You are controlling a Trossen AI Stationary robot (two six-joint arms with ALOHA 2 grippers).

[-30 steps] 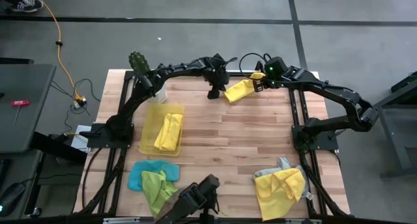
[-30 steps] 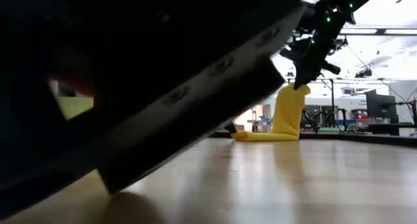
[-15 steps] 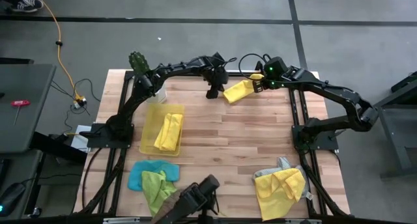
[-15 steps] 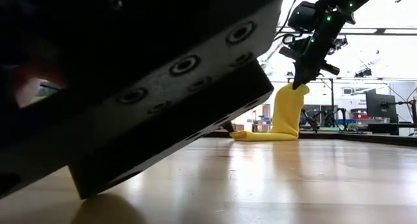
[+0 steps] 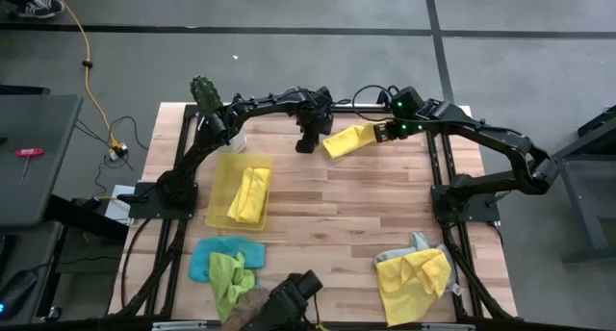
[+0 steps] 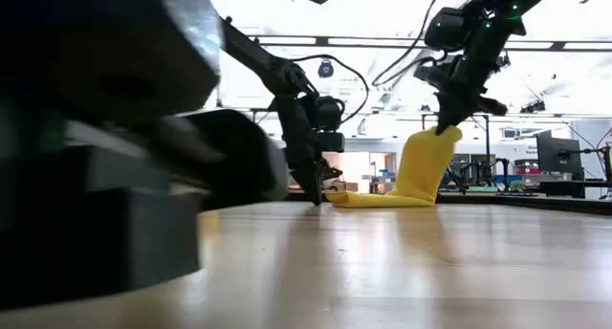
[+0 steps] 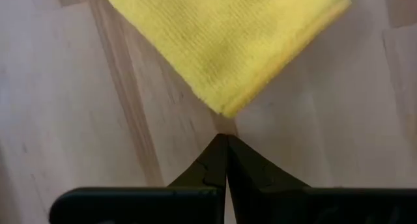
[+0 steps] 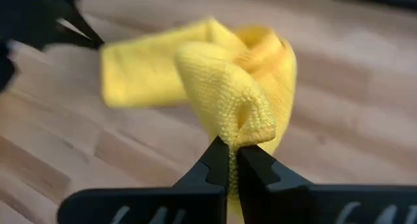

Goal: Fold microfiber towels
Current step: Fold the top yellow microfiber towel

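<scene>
A yellow towel (image 5: 348, 139) is held pinched at one end by the closed right gripper (image 5: 382, 132) near the table's (image 5: 337, 206) far edge, its other end trailing on the wood. The left gripper (image 5: 304, 143), shut and empty, is poised just beside that free corner. The cloth is judged light, limp, best gripped at corners; open wood lies toward the table's middle.

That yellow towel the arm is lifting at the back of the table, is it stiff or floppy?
Probably floppy: the yellow towel droops from the right gripper, which pinches one end, its other end lying on the table. Likely light too, and its nubby weave looks unlikely to slip.
</scene>
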